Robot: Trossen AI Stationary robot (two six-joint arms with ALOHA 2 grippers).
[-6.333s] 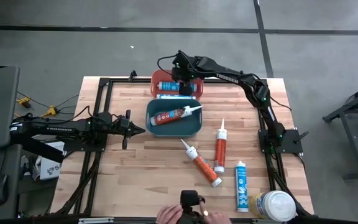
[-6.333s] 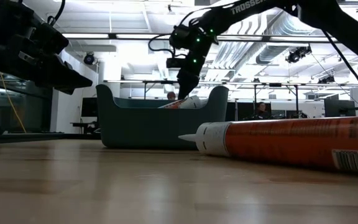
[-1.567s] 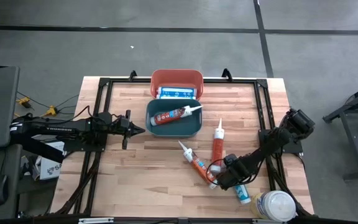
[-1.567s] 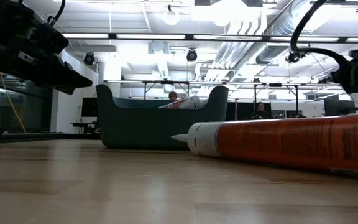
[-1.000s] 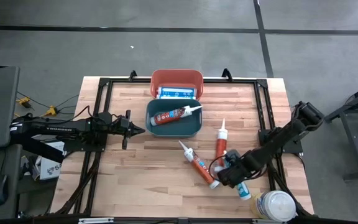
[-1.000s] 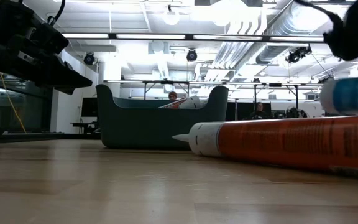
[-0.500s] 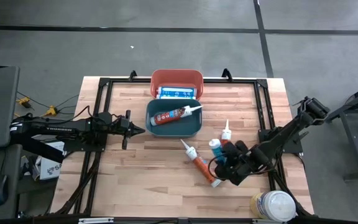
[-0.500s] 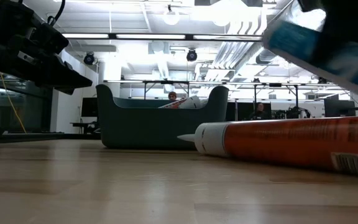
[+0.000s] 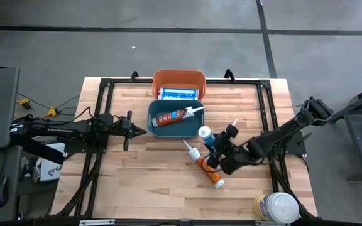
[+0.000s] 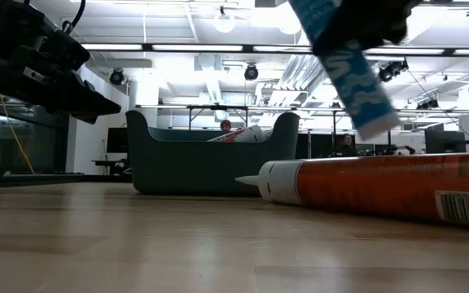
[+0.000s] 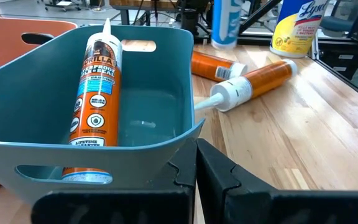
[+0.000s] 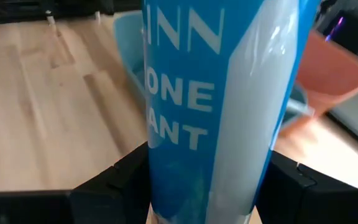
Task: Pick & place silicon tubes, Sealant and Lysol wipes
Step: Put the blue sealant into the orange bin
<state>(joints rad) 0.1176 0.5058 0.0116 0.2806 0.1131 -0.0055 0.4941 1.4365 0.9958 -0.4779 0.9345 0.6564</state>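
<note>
- The table (image 9: 137, 182) is a flat top of pale wooden planks with a black metal frame on it; everything below is placed relative to the teal bin.
- The teal bin (image 9: 176, 118) is a smooth plastic tub with rounded corners and a cut handle hole. It stands near the far middle of the table and seems to be where the tubes are collected.
- The orange bin (image 9: 179, 81) touches the far side of the teal bin. It has the same shape and holds two blue-and-white tubes (image 9: 178, 94) lying flat.
- The wipes canister (image 9: 278, 207), fat and round with a white lid, stands upright at the near right corner, well apart from the teal bin, and I judge it is not yet handled.
- The right gripper (image 9: 220, 150) is just to the near right of the teal bin, its jaws closed around a blue tube (image 9: 207, 137). The tube is lifted clear of the table, probably on its way to a bin.
- Two orange tubes (image 9: 205, 166) with white nozzles lie on the wood nearer than the teal bin, one mostly hidden under the right arm.
- One orange tube (image 11: 96, 93) rests slanted inside the teal bin, nozzle on the rim.
- The left gripper (image 9: 132, 131), fully closed and empty, waits just left of the teal bin.
</note>
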